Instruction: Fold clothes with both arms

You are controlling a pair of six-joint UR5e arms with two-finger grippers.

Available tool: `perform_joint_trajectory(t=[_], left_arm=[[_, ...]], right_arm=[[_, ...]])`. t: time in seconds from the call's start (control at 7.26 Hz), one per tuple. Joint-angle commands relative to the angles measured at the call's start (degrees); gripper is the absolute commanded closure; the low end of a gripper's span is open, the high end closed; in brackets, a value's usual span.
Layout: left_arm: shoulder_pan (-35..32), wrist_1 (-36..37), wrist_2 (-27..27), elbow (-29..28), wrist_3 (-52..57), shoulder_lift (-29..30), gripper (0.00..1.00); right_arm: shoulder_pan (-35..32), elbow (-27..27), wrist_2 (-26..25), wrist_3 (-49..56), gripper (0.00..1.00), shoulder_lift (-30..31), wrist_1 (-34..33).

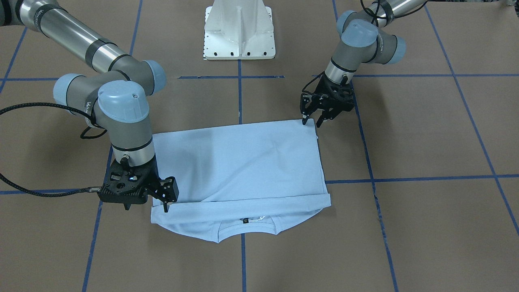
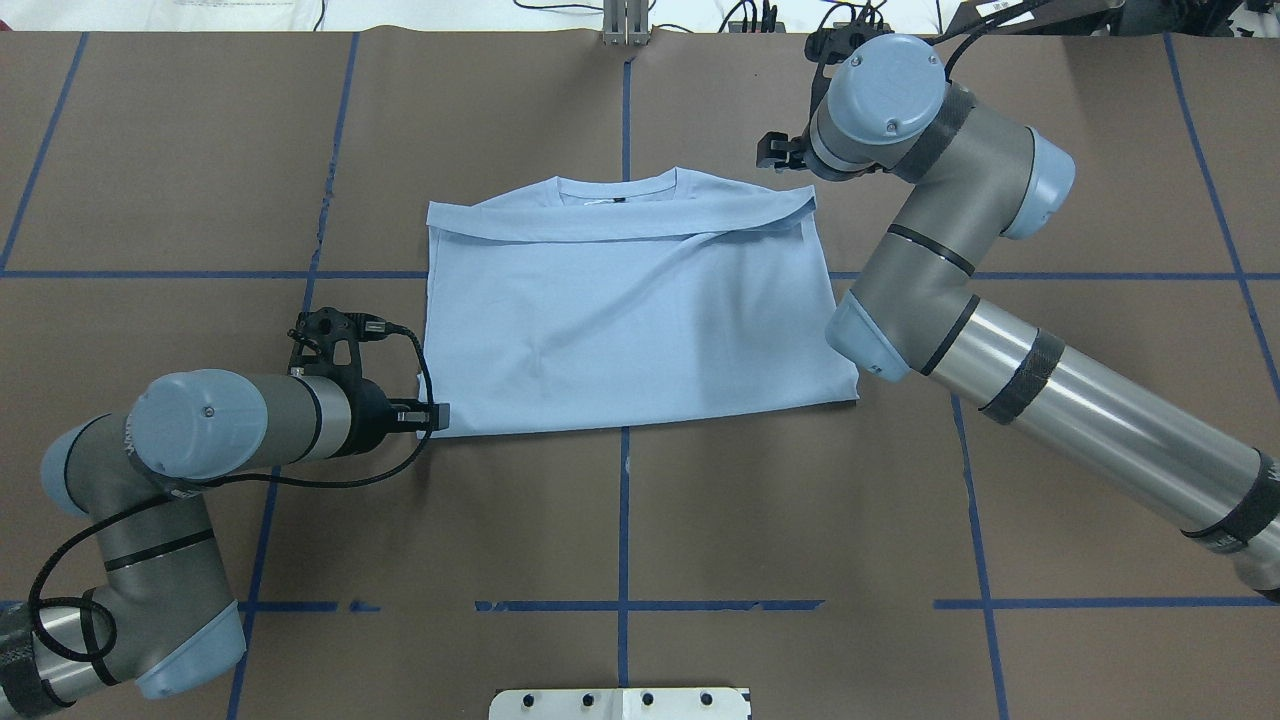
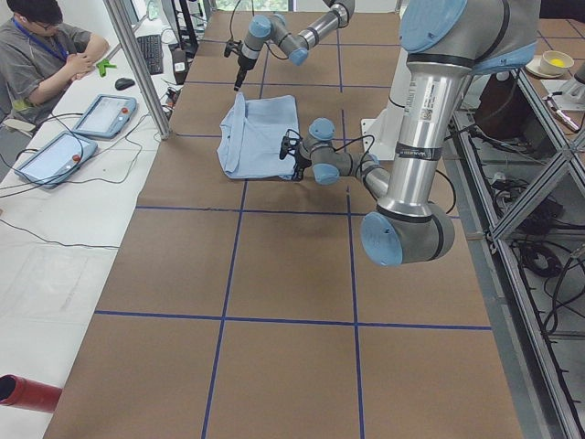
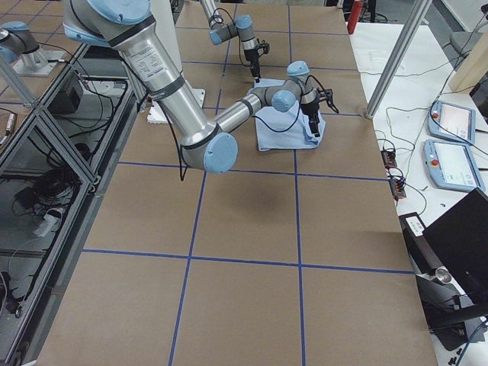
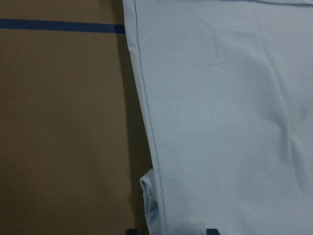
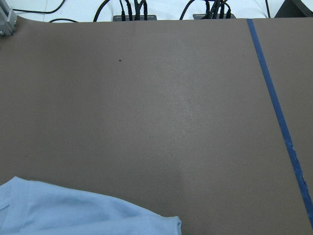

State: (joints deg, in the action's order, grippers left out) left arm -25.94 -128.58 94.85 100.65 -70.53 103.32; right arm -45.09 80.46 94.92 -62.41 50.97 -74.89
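Where smooth rectangular T-shirt (image 1: 243, 162) lies folded, left pincer (image 1: 311, 121) splayed at corner; right pincer (image 1: 165, 199) wide open.

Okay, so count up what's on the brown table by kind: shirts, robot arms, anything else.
Light blue T-shirt: 1
Robot arms: 2 (left arm, right arm)
White pedestal base: 1
Total: 4

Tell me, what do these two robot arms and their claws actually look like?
The left arm and right arm are round silver-grey tubes joined by chunky grey joints with light blue caps, ringed with black bands and small dark lettering. Each ends in a black two-finger claw: the left gripper and right gripper. Loose black braided cables trail alongside.
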Motion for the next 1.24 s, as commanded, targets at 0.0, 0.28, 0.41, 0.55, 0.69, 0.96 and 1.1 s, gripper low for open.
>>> perform_joint_trajectory(t=[0.0,0.28,0.41,0.55,0.69,0.96,1.1], left_arm=[[1.14,0.00,-0.01,-0.20,-0.04,0.21,0.72],[1.50,0.00,-0.19,0.15,-0.57,0.13,1.00],[1.15,0.00,-0.10,1.37,-0.13,-0.57,1.00],[0.45,0.08,0.16,2.00,0.39,-1.71,1.00],[-0.95,0.17,-0.27,1.22,4.31,-1.98,1.00],[-12.32,-0.09,0.16,-5.59,17.99,-0.85,1.00],[-18.65,-0.01,0.60,-12.95,24.59,4.64,1.00]], right_arm=[[0.00,-0.04,0.00,0.00,0.00,0.09,0.00],[0.00,-0.04,0.00,-0.08,0.00,0.18,0.00],[0.00,-0.04,0.00,-0.26,0.00,0.27,0.00],[0.00,-0.04,-0.09,-0.43,0.00,0.27,0.00],[0.00,-0.04,-0.09,-0.52,0.00,0.35,0.00],[0.00,0.04,-0.09,-0.61,0.00,0.36,0.09],[0.00,0.04,-0.09,-0.70,0.00,0.27,0.09]])
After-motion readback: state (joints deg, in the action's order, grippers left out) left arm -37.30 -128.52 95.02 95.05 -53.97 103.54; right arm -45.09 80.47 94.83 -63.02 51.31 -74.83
